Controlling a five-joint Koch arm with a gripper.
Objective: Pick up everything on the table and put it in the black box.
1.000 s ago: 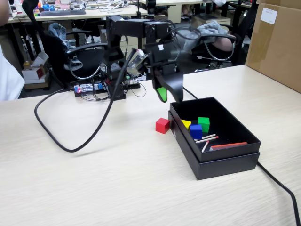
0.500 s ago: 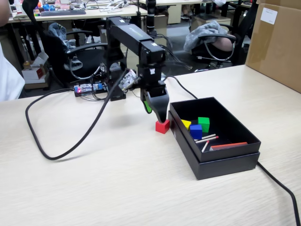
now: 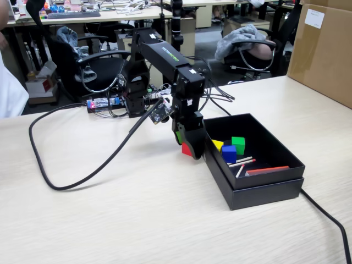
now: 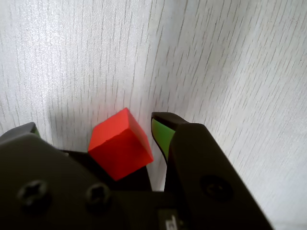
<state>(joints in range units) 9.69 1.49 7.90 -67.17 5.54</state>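
Observation:
A red cube [image 3: 185, 150] [image 4: 120, 143] rests on the beige table [image 3: 137, 214], just left of the black box [image 3: 258, 186]. My gripper [image 3: 188, 144] [image 4: 95, 124] is lowered over it and open. In the wrist view the cube sits between the two jaws. The green-padded right finger [image 4: 160, 132] is close beside the cube, and the left finger [image 4: 24, 130] stands well apart from it. Inside the box lie a yellow cube [image 3: 218, 144], a green cube [image 3: 238, 144] and a blue cube [image 3: 229, 153].
Thin red-and-white sticks [image 3: 242, 163] lie in the box beside the cubes. A black cable [image 3: 82, 177] loops across the table left of the arm, and another cable [image 3: 330, 220] runs off at the right. A brown carton [image 3: 324, 49] stands at the far right.
The gripper came down from near the box's far-left corner to the table and now straddles the red cube. The cable loop shifted a little. The cubes in the box stayed put.

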